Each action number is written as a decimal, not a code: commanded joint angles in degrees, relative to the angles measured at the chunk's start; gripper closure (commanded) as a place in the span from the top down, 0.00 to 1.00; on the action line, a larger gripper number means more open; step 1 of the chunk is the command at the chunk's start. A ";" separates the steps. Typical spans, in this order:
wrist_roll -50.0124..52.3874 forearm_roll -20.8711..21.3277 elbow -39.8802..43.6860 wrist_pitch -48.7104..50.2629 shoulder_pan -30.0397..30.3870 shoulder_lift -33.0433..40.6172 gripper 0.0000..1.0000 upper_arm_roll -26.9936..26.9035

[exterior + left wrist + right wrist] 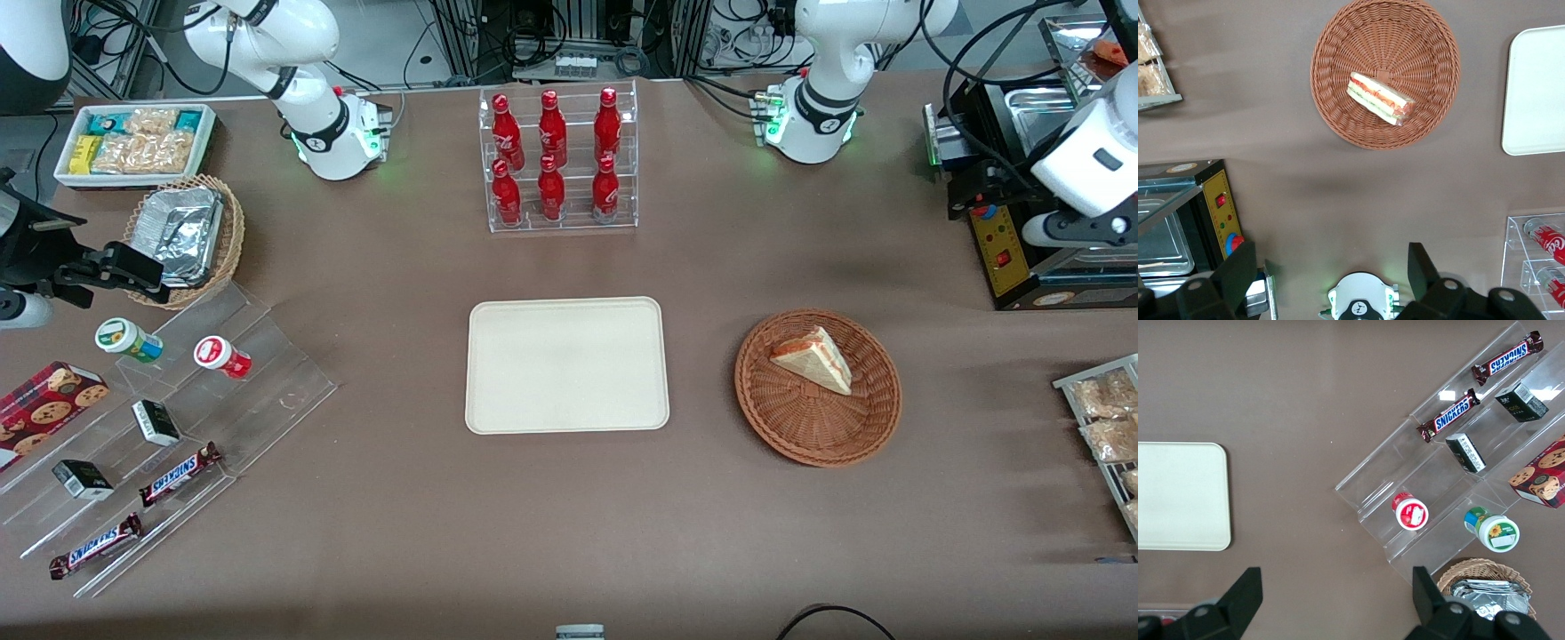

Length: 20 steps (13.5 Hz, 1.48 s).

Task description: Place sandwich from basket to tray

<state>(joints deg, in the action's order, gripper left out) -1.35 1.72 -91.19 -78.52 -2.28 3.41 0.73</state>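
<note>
One sandwich [816,358], a pale bread wedge edged with red-orange and green filling, lies in the round reddish-brown basket [800,427], beside the cream tray [566,364] toward the working arm's end. Six red bottles [553,156] stand farther from the front camera. The wrist view shows the gripper [1331,280], fingers spread apart, high above the table.

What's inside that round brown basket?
The basket holds one sandwich, a triangular wedge lying on the weave. What's beneath the sandwich is covered. The tool is open, high above the table, well clear of it.
</note>
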 commanded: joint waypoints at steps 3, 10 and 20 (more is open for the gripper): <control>0.03 -1.10 -1.45 -1.37 0.34 -0.32 1.00 0.15; 32.76 -1.37 -14.33 -19.69 -2.65 -5.00 1.00 0.41; 62.61 -2.95 -37.74 -52.16 -4.93 -4.73 1.00 1.46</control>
<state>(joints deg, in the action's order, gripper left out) 59.08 -0.76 -125.68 -128.69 -6.26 -3.66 1.92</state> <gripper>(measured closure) 0.000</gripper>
